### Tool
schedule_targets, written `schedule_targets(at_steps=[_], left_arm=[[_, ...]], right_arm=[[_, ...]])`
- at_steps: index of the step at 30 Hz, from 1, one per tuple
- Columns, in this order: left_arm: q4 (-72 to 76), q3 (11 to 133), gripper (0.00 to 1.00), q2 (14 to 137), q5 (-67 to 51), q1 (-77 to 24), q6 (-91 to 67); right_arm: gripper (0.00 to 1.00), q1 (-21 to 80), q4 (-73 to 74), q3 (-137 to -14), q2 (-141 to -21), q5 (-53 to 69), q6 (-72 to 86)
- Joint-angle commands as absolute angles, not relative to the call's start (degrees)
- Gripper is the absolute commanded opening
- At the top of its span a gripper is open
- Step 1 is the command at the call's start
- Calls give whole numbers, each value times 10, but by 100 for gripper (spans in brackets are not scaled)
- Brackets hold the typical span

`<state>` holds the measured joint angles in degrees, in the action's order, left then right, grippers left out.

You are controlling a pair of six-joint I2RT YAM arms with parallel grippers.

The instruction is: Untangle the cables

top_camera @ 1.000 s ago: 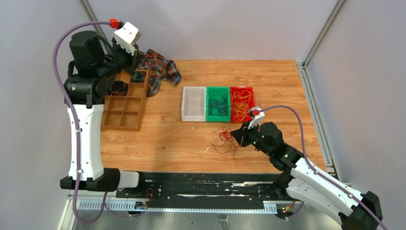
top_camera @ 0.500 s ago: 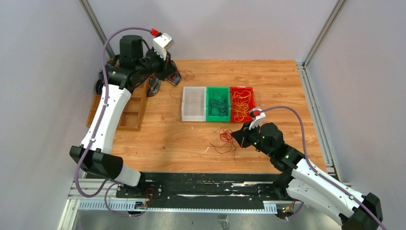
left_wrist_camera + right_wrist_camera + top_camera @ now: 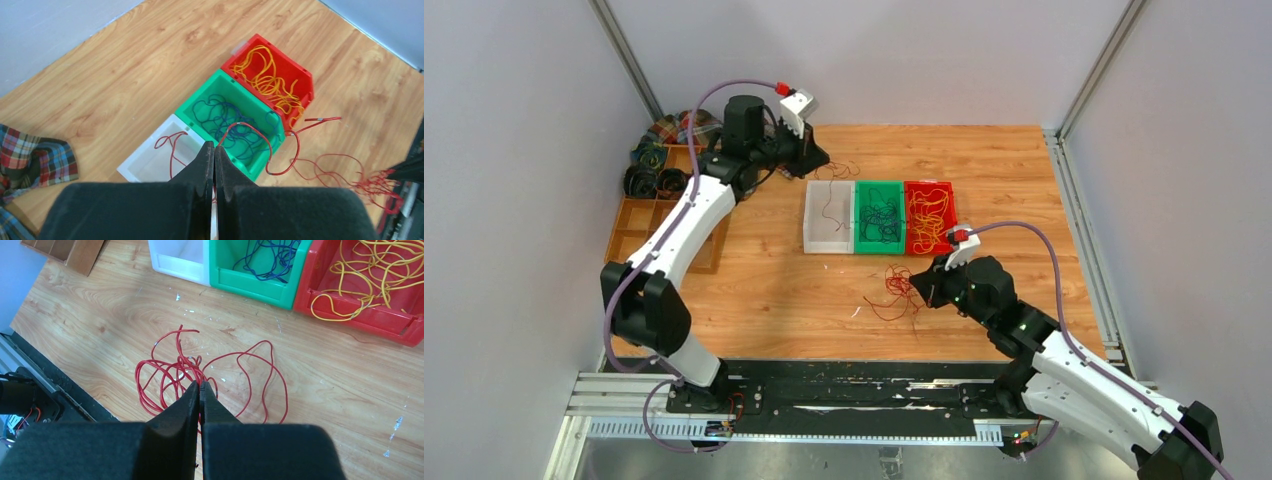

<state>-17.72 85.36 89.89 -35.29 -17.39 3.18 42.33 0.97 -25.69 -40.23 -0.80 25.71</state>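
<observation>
1. While the left gripper [image 3: 214, 146] is hovering at the far side of the white bin [image 3: 177, 262] with its fingers pressed together, those fingers are covering the spot where a red strand [image 3: 240, 124] meets them. It only seems to be pinching that strand. The strand is arching over the green bin [image 3: 250, 282] and ending in the air short of the red tangle [image 3: 172, 375].
2. The right gripper [image 3: 200, 385] is squeezing its fingers together on the red tangle, which is hanging above the table [image 3: 1004, 180] just in front of the bins. Its own fingers are hiding the tangle's near side.
3. Blue cables [image 3: 225, 115] are sitting in the green bin and yellow cables [image 3: 267, 82] in the red bin [image 3: 360, 320]. One red loop is dangling into the white bin.
4. A wooden tray [image 3: 639, 235], dark rolls [image 3: 649, 178] and a plaid cloth [image 3: 30, 155] are crowding the far left corner, beside the left arm.
5. Bare wood is stretching from the bins to the side rail [image 3: 1084, 250] and to the left of the tangle. The black rail [image 3: 854, 390] is running along the near edge, near the tangle.
</observation>
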Motion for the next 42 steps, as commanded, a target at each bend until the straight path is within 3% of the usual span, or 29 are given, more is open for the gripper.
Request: schedule_targets(at_steps=[1, 13, 33, 39, 42], left_arm=[[-116, 842, 1, 933, -328, -180, 68], [-122, 757, 1, 980, -285, -196, 216], [27, 702, 1, 1064, -10, -275, 394], [16, 717, 1, 1079, -35, -281, 374], [-45, 750, 19, 1087, -55, -281, 353]], right_arm=[[1, 430, 1, -248, -403, -32, 263], [0, 430, 22, -278, -435, -44, 266], [1, 430, 77, -312, -428, -50, 272], [0, 431, 84, -314, -419, -55, 272], [1, 431, 85, -315, -416, -55, 272]])
